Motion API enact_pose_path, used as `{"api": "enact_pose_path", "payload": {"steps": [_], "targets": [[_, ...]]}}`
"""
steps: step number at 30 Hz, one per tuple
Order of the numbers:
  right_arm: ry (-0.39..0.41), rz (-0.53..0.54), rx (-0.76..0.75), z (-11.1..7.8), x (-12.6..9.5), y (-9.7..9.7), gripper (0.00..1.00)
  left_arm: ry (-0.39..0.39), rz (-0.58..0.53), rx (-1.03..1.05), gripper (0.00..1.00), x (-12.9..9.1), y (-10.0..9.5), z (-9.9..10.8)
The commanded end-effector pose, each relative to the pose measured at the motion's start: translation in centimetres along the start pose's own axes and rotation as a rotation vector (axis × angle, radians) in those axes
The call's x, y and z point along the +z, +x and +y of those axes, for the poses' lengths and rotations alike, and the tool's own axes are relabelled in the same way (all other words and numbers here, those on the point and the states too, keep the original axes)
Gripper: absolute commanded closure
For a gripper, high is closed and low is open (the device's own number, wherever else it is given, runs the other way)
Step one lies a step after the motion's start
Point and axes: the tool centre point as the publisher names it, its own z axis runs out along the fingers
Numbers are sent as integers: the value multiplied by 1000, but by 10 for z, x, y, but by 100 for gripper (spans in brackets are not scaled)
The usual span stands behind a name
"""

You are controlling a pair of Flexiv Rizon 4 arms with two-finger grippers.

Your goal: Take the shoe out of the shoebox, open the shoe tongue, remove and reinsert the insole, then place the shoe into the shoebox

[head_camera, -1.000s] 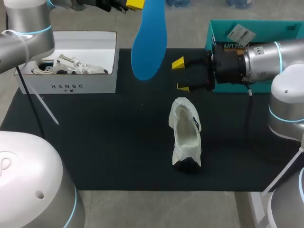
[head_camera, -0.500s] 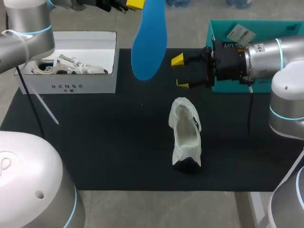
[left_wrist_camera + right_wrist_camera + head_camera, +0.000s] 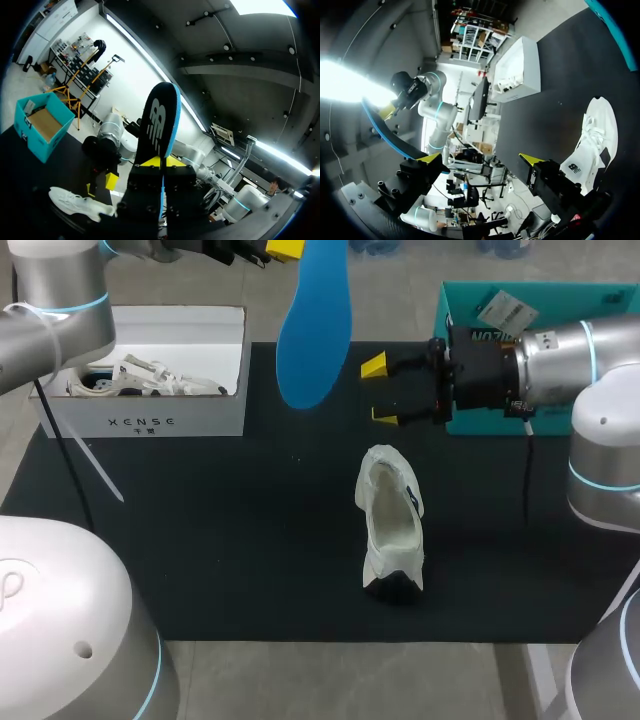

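Note:
A blue insole (image 3: 313, 328) hangs high over the mat's far side, its upper end pinched by my left gripper (image 3: 285, 248), which is shut on it. The left wrist view shows the insole (image 3: 161, 120) standing up from between the yellow tips of that gripper (image 3: 156, 161). The white shoe (image 3: 390, 530) lies alone on the black mat (image 3: 230, 540), opening up, with its dark end nearest me. My right gripper (image 3: 379, 392) is open, level, just right of the insole's lower end and beyond the shoe. From the right wrist, the shoe (image 3: 592, 135) lies beside the open gripper (image 3: 481, 158).
A white shoebox (image 3: 140, 420) at the mat's far left holds another white shoe (image 3: 150, 378). An open teal box (image 3: 545, 287) with a paper tag inside stands at the far right, behind my right wrist.
My right gripper has shifted only very slightly and then held still. The left arm, insole and shoe have not moved.

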Motion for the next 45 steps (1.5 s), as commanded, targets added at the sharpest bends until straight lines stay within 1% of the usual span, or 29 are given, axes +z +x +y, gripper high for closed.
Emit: {"api": "enact_pose_path", "payload": {"steps": [1, 12, 13, 16, 17, 20, 24, 27, 31, 36, 40, 42, 43, 45], "targets": [[-1, -2, 1, 0, 2, 0, 0, 0, -1, 0, 100, 0, 1, 0], [-1, -2, 1, 0, 2, 0, 0, 0, -1, 0, 100, 0, 1, 0], [-1, -2, 1, 0, 2, 0, 0, 4, -41, 60, 100, -1, 3, 6], [-1, -2, 1, 0, 2, 0, 0, 28, -64, 182, 100, -10, 12, 21], [-1, -2, 1, 0, 2, 0, 0, 47, -111, 258, 100, -15, 13, 26], [-1, -2, 1, 0, 2, 0, 0, 59, -146, 392, 100, -26, 16, 46], [-1, -2, 1, 0, 2, 0, 0, 49, -173, 511, 100, -31, 10, 71], [-1, -2, 1, 0, 2, 0, 0, 62, -187, 591, 100, -31, 3, 86], [-1, -2, 1, 0, 2, 0, 0, 42, -225, 721, 100, -28, -2, 99], [-1, -2, 1, 0, 2, 0, 0, 10, -240, 773, 100, -26, -6, 106], [-1, -2, 1, 0, 2, 0, 0, -20, -245, 788, 100, -21, -13, 118], [-1, -2, 1, 0, 2, 0, 0, -33, -268, 735, 100, -19, -18, 124], [-1, -2, 1, 0, 2, 0, 0, -23, -267, 623, 100, -19, -24, 127], [-1, -2, 1, 0, 2, 0, 0, -23, -267, 623, 100, -19, -24, 127]]}}
